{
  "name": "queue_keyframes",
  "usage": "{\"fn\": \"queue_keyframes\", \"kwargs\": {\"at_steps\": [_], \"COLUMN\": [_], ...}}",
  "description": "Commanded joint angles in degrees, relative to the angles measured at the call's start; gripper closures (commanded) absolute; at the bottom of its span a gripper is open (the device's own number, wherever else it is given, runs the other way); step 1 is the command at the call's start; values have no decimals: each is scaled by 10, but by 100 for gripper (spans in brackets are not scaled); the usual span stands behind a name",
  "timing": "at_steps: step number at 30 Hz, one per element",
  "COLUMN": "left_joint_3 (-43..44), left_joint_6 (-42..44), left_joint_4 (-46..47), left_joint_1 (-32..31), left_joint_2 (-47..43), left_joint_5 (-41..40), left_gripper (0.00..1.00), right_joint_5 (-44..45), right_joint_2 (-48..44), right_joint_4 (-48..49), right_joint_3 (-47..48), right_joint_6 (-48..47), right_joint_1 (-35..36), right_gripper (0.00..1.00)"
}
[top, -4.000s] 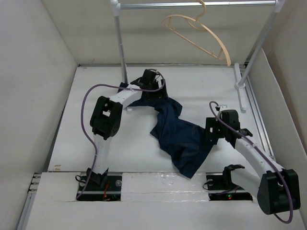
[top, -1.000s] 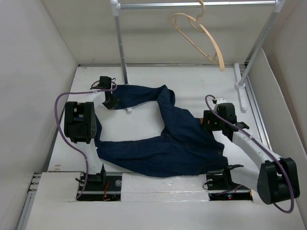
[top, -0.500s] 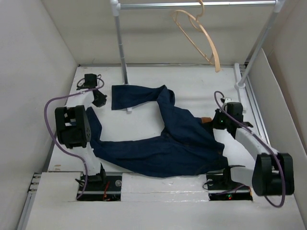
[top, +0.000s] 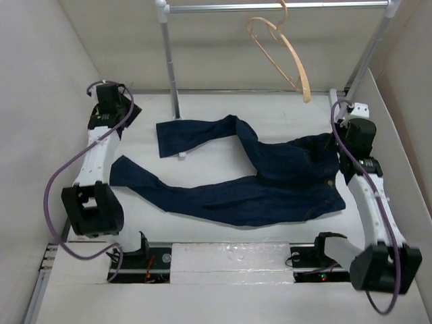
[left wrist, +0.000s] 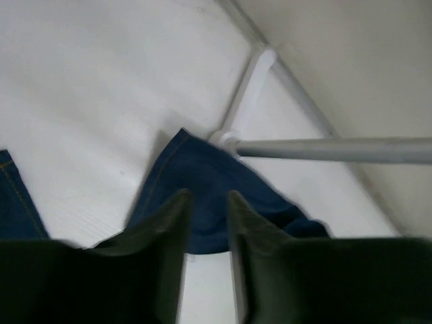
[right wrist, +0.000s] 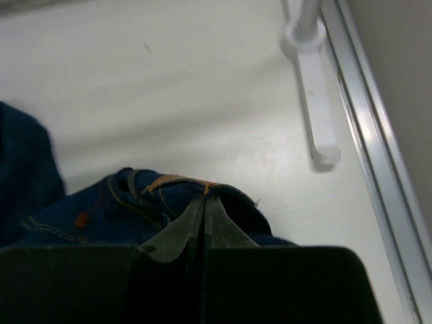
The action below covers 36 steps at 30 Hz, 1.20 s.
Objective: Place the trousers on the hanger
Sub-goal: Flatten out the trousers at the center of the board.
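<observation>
The dark blue trousers (top: 270,196) lie spread flat across the table, with the waistband at the right and both legs reaching left. My right gripper (top: 339,137) is shut on the waistband edge, where orange stitching shows at its tips (right wrist: 204,197). My left gripper (top: 106,94) sits at the far back-left corner, away from the cloth. In its wrist view the left gripper (left wrist: 206,197) is open with nothing between its fingers, and a leg end of the trousers (left wrist: 196,165) lies beyond on the table. The peach hanger (top: 283,50) hangs by its hook from the rail.
The silver rail (top: 270,7) runs across the back on two posts, the left post (top: 169,61) and the right post (top: 364,64). A white foot bar of the right post (right wrist: 316,101) lies just beyond the right gripper. Side walls close in on both sides.
The left gripper let go of the leg end, opened and drew off to the back-left corner. The right gripper shut on the waistband and pulled it to the right, stretching the trousers out.
</observation>
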Motion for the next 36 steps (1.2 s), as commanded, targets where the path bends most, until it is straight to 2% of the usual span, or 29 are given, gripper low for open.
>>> {"fn": "queue_keyframes", "kwargs": {"at_steps": [1, 2, 4, 8, 11, 13, 17, 22, 23, 24, 25, 26, 29, 32, 33, 36], "left_joint_3": [-64, -74, -95, -79, -75, -50, -67, -58, -59, -60, -68, -68, -55, -32, -18, 27], "left_joint_6": [28, 30, 33, 48, 50, 55, 51, 60, 61, 58, 57, 56, 59, 56, 53, 47], "left_joint_4": [-27, -20, 4, -7, 5, -36, -41, -68, -67, -65, -55, -51, -43, -35, -31, -37], "left_joint_1": [-20, -33, -38, -57, -62, -62, -62, -62, -62, -62, -62, -62, -62, -42, -23, 14], "left_joint_2": [79, 86, 104, 143, 168, 209, 219, 264, 269, 278, 279, 281, 276, 231, 194, 119], "left_joint_5": [58, 63, 94, 79, 81, 90, 31, -16, -17, -18, -17, -14, -8, 1, 25, 27], "left_gripper": [66, 46, 39, 40, 40, 41, 43, 41, 47, 56, 71, 100, 100, 100, 100, 100], "right_joint_5": [14, 7, 15, 14, 0, -3, 1, -8, -10, -13, -13, -13, -11, -13, -13, -13], "right_joint_2": [100, 116, 131, 111, 117, 122, 106, 125, 129, 131, 132, 135, 137, 118, 110, 56], "right_joint_4": [7, 5, 10, 40, 22, 19, 31, 31, 30, 32, 36, 36, 33, 24, 15, -6], "right_joint_3": [-15, -14, -22, -43, -30, -31, -47, -39, -34, -33, -32, -31, -21, -15, -10, -8], "right_joint_6": [3, 23, 42, 49, 42, 42, 44, 45, 45, 47, 49, 51, 49, 43, 42, 40], "right_joint_1": [-48, -56, -65, -81, -81, -81, -81, -81, -81, -81, -81, -81, -81, -86, -86, -86], "right_gripper": [100, 100, 100, 100, 100, 100, 100, 100, 100, 100, 100, 100, 100, 100, 100, 100]}}
